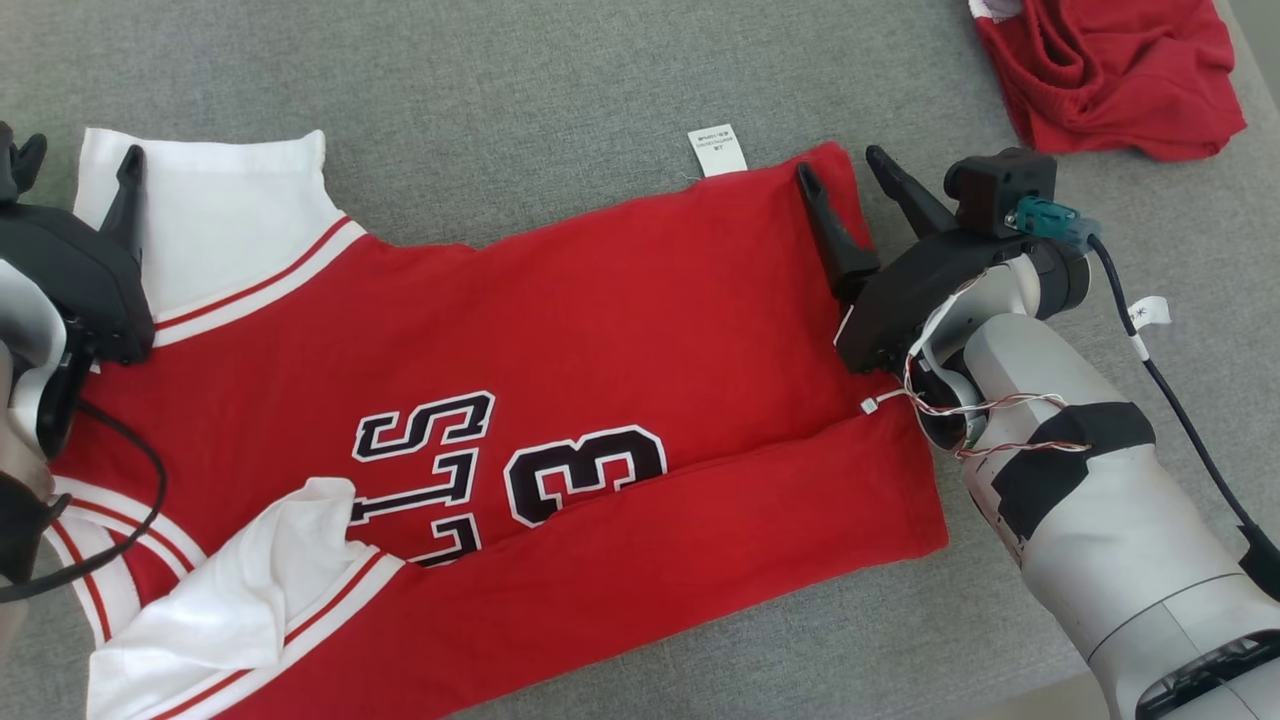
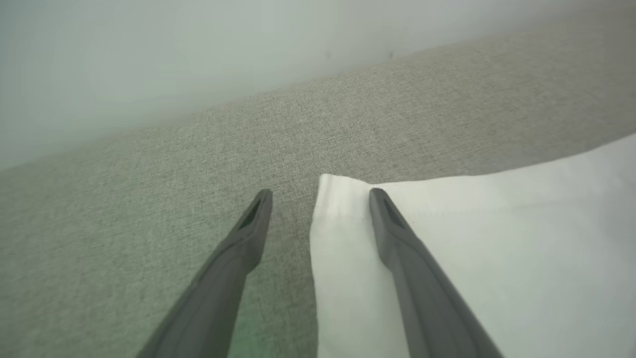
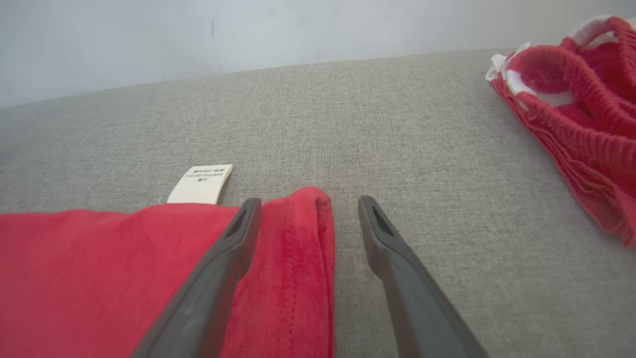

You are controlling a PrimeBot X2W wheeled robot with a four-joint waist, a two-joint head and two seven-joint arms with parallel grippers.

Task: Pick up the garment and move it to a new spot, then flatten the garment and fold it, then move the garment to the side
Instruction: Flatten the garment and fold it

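Note:
The garment (image 1: 600,330) is a red jersey with white sleeves and a dark printed number, spread flat on the grey fabric surface (image 1: 500,90). Its near long side is folded over the body, and a white sleeve (image 1: 250,590) lies over the print. My left gripper (image 1: 80,150) is open and straddles the corner of the far white sleeve (image 2: 497,238), one finger over the cloth and one over the bare surface. My right gripper (image 1: 838,160) is open too and straddles the far hem corner (image 3: 298,238) beside the white label (image 3: 201,184).
A second red garment (image 1: 1110,70) with white trim lies bunched at the far right, also seen in the right wrist view as a crumpled red heap (image 3: 586,124). Bare grey surface stretches beyond the jersey. The surface's near edge runs at the lower right by my right forearm.

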